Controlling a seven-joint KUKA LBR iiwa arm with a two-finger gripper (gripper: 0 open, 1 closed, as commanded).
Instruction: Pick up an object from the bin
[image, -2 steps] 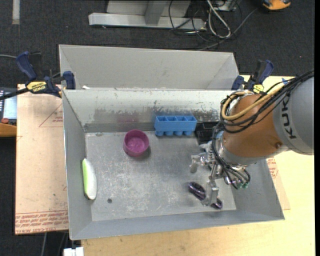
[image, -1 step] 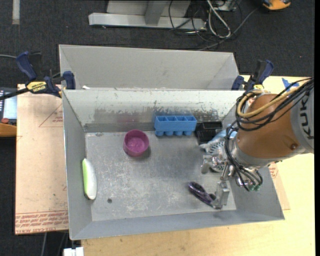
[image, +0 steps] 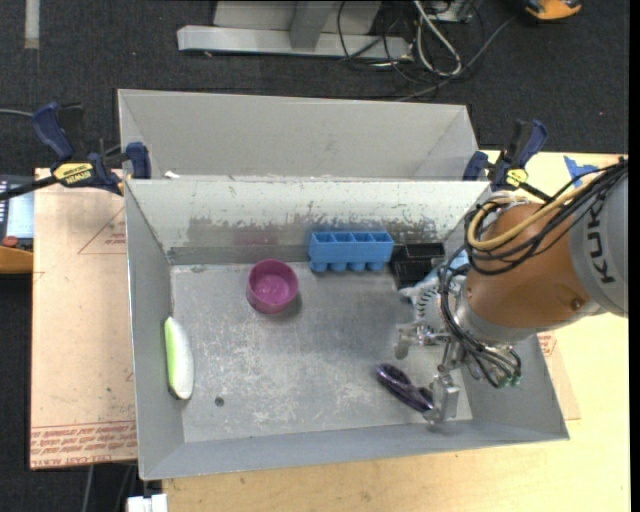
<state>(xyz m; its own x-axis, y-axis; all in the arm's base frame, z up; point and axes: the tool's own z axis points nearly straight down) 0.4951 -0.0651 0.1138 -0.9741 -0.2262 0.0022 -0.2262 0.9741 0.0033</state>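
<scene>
At the left side of the grey bin (image: 150, 300) a long thing, pale green and white (image: 179, 357), lies along the wall. To the right of it, in the upper middle of the floor, stands a small magenta cup (image: 272, 286), and next a blue tray with compartments (image: 350, 250) lies against the back wall. A black thing (image: 415, 262) is just beside the tray. At the lower right lies a dark purple, long thing (image: 404, 388), and the gripper (image: 426, 372) is low over it with its fingers apart, one of them just beside the purple thing; nothing is clamped.
</scene>
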